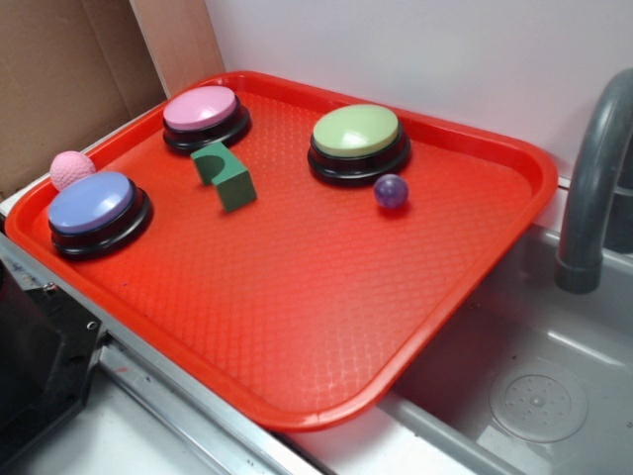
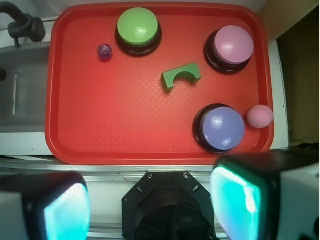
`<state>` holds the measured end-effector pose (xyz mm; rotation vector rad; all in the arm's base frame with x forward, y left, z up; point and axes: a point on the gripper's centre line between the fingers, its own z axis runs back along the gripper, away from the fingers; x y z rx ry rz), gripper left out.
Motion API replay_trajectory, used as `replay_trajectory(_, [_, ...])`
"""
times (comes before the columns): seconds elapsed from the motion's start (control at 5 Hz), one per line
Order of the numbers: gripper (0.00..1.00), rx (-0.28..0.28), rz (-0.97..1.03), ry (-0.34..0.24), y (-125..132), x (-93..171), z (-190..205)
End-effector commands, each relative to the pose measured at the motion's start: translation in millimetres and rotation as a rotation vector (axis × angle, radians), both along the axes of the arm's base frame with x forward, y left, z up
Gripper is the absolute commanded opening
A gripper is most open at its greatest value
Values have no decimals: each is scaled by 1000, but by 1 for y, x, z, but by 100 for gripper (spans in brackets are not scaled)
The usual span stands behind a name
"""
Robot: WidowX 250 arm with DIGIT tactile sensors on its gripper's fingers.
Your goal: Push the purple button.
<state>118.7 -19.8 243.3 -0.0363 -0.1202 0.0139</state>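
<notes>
Teal-lit pads of my claw (image 2: 145,207) stand wide apart, high over the near edge of the red tray (image 2: 125,135). I'd close them, shift right and forward, then press straight down on the purple button (image 2: 223,128) — near-right corner, pink ball (image 2: 260,116) just beside it. Fingertips are cut off, and the outside camera misses the arm.

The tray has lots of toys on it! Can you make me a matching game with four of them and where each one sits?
Things:
1. purple button
2. green button
3. pink button
4. green arch block

Places:
A. beside the small purple ball
B. between the three buttons
C. next to the bumpy pink ball
D. by the cardboard, at the red tray's far corner

Pairs: 1-C, 2-A, 3-D, 4-B
</notes>
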Motion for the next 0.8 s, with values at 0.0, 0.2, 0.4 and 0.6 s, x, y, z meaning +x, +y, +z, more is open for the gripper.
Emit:
replay_trajectory(0.0, [100, 0, 0, 0, 0, 0, 0])
replay_trajectory(0.2, [100, -37, 147, 48, 28, -6, -30])
replay_trajectory(0.4, [100, 63, 259, 111, 55, 10, -72])
replay_trajectory(0.6, [100, 88, 309, 141, 75, 13, -107])
